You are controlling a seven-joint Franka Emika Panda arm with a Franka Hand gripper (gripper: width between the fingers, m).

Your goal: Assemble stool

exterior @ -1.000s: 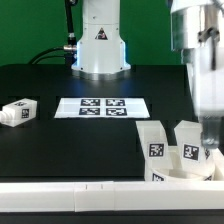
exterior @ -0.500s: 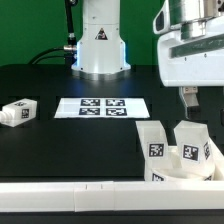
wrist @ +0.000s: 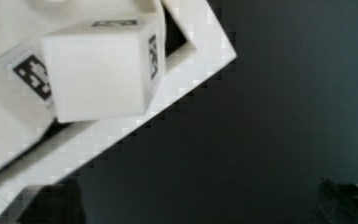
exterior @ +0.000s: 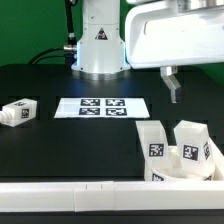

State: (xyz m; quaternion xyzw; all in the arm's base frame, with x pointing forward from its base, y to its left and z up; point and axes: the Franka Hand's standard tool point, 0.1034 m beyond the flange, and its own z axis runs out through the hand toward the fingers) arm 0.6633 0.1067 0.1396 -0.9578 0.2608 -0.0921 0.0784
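Two white stool legs [exterior: 152,145] [exterior: 193,143] with black-and-white tags stand upright at the exterior view's lower right, on a white seat [exterior: 186,174] that is mostly hidden behind the front rail. A third leg [exterior: 17,112] lies alone at the far left. My gripper [exterior: 172,84] hangs high above the table, higher than the standing legs, touching nothing. In the wrist view one tagged leg [wrist: 101,72] shows well ahead of the dark fingertips [wrist: 48,205], and the gripper [wrist: 197,208] is open with only black table between its jaws.
The marker board [exterior: 102,106] lies flat in the middle of the black table, in front of the robot base [exterior: 100,45]. A long white rail [exterior: 90,196] runs along the front edge.
My gripper has risen from beside the standing legs and turned. It stayed open. The legs have not moved.
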